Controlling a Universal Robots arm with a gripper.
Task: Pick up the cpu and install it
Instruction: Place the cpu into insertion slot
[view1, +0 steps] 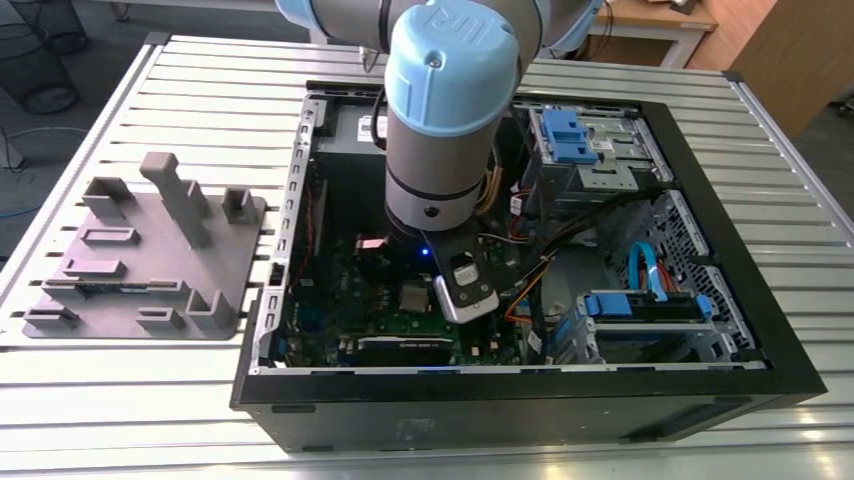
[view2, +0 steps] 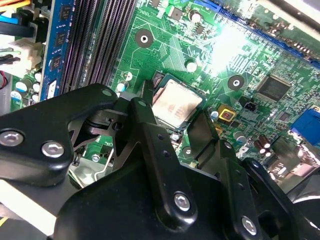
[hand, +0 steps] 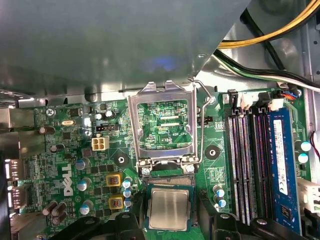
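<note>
The cpu, a flat square chip with a dull silver top, sits between my gripper's two black fingers in both wrist views. The fingers stand clear of its two opposite edges, so the gripper is not shut on it. In the first wrist view the cpu rests on the motherboard socket, and a strip of the socket shows beyond its edge. The silver retention frame is flipped open beside the socket. In the exterior view my arm reaches down into the open computer case.
Black memory slots and a blue memory module run alongside the socket. Yellow and black cables hang close by. A grey fixture tray lies on the slatted table at the exterior view's left. Blue drive brackets fill the case's other side.
</note>
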